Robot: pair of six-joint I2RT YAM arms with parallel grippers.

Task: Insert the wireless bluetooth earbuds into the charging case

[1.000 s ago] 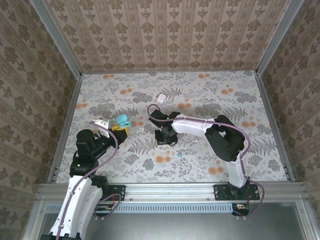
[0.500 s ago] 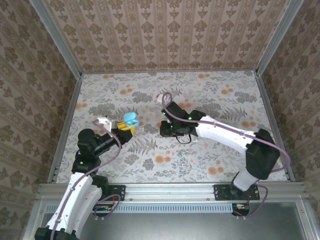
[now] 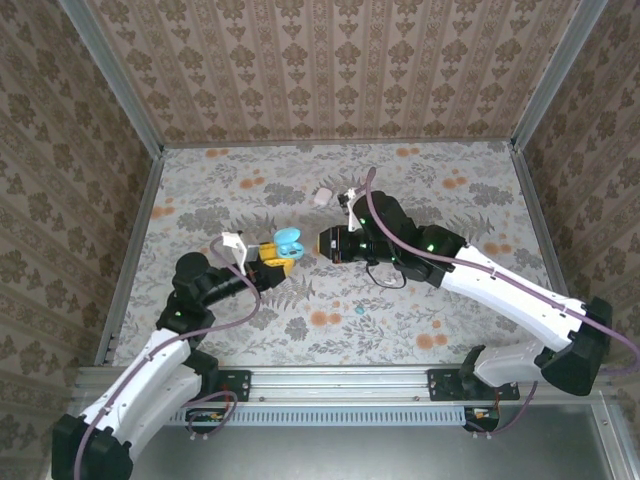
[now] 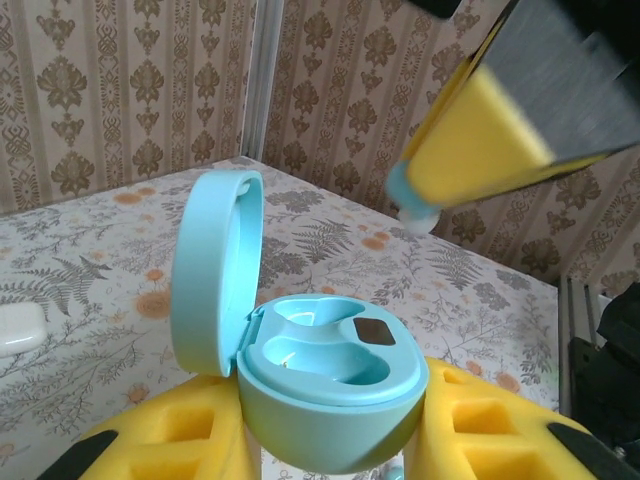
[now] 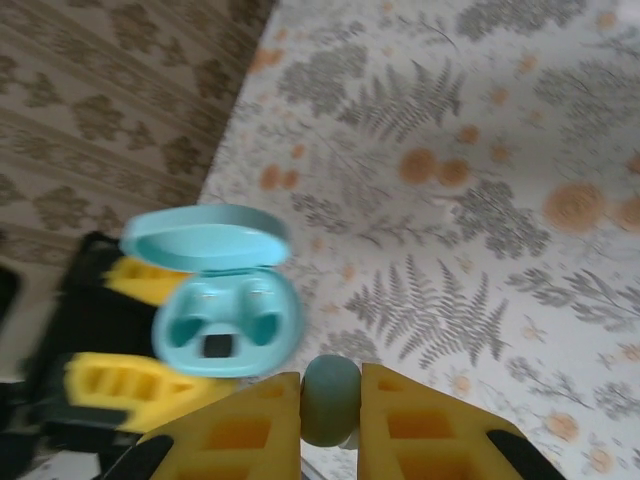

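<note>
left fingers (image 4: 480, 430) narrow, clamped on open teal case (image 4: 330, 390), lower centre | right fingers (image 5: 420, 420) near-closed, pinched teal earbud (image 5: 330, 398), bottom centre, just beside case | earbud's lower end in frame, view blurred

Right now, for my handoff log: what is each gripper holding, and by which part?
Left gripper clamps the open teal case by its lower body; right gripper pinches a teal earbud by its sides.

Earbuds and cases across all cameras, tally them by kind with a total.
Small rounded plastic charging cases: 2 (teal case, lid open, in left pincer; white case on the table)
Tiny teal plastic earbuds: 2 (held earbud in right pincer; loose earbud on the table)
Total: 4
</note>
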